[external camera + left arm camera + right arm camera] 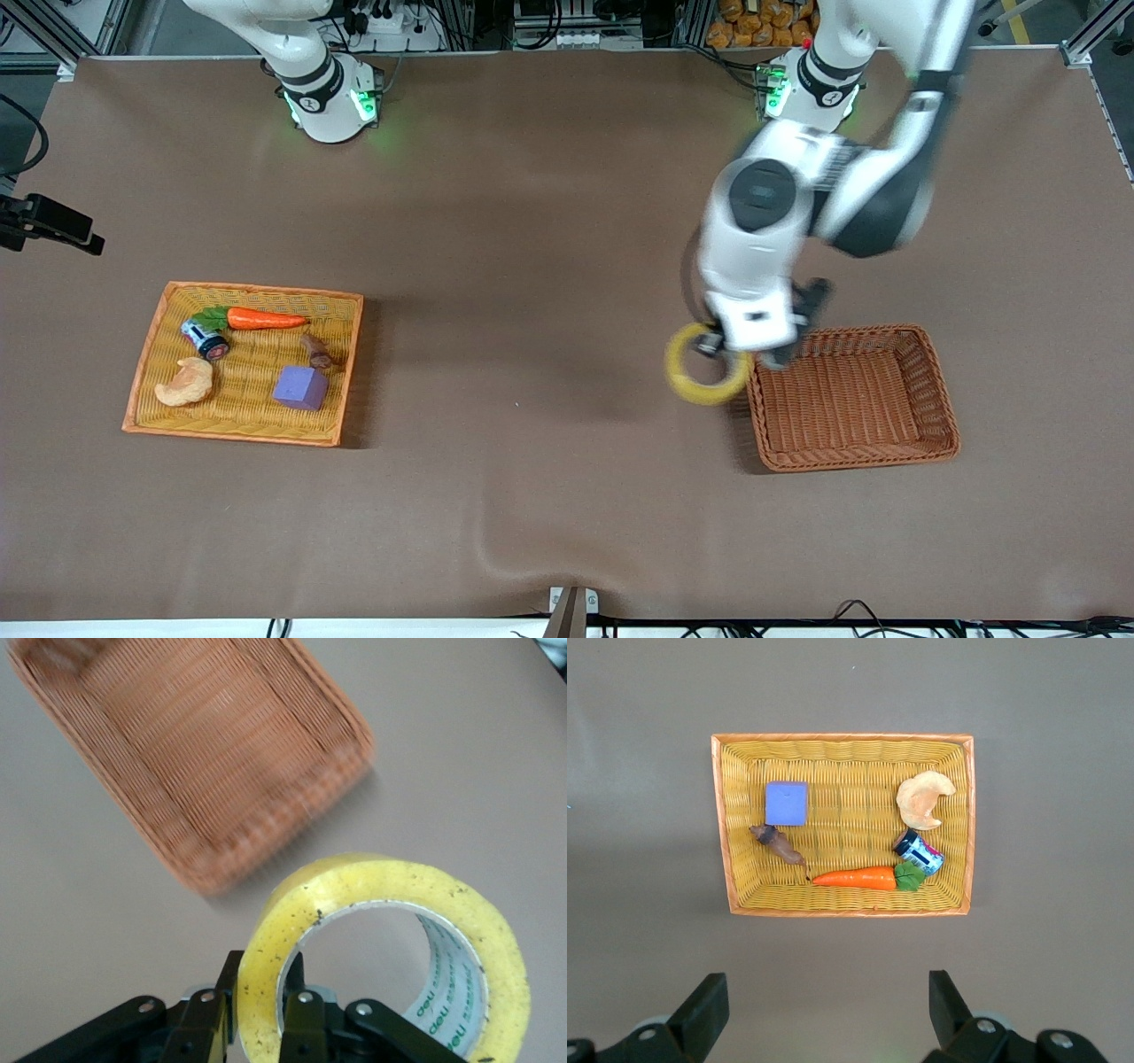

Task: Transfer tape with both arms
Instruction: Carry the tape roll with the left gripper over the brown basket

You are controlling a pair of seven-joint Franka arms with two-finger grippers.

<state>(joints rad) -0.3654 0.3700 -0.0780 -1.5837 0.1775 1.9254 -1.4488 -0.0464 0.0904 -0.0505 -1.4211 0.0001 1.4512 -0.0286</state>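
Front view shows the left arm's black two-finger end effector [732, 347] up in the air, pinching the thick ring of see-through yellow tape [706, 377] by its wall. One finger sits inside the ring and one outside, as the left wrist view shows [266, 1014]. The tape [390, 961] hangs over the brown surface [549, 266], just beside the rim of the dark orange woven basket [939, 416] at the left arm's end, not yet over it.

So the pick-up looks done, and I think the tape is close to its drop. Putting it in the basket and letting go is what is left.

The right arm waits up high. Its end effector [824, 1014] is spread wide with nothing in it, over the yellow woven tray [731, 904] that holds a purple cube [786, 804], a carrot [855, 877] and other small things.

Green letters inside the tape's core read "deli" [434, 992]
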